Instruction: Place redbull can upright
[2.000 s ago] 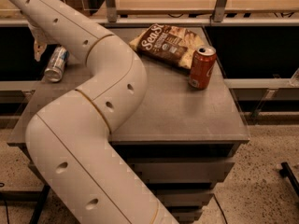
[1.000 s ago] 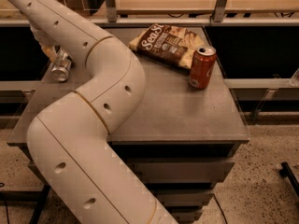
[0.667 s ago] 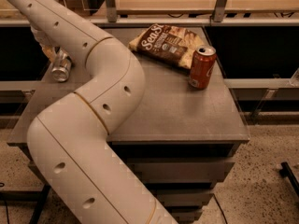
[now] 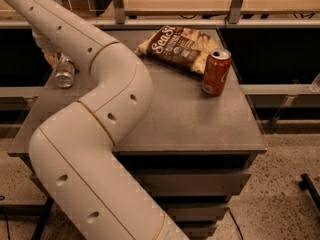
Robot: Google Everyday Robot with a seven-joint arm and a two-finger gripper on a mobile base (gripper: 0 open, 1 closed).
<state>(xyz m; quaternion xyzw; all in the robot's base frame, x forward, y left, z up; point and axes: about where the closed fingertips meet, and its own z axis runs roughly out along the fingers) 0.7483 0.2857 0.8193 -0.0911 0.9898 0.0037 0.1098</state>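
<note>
Redbull can at the far left edge, beside the hand

Camera view: the white arm (image 4: 110, 89) sweeps from the lower left up across the grey surface (image 4: 200, 119) to its far left corner. There the hand (image 4: 48, 50) is mostly hidden behind the arm; whether it grips anything cannot be told. The redbull can (image 4: 65, 72) sits just beside it, tilted, silver end toward the camera. Well apart on the right, an orange-red soda can (image 4: 216, 71) stands upright, touching a brown snack bag (image 4: 177, 46) lying flat.
</note>
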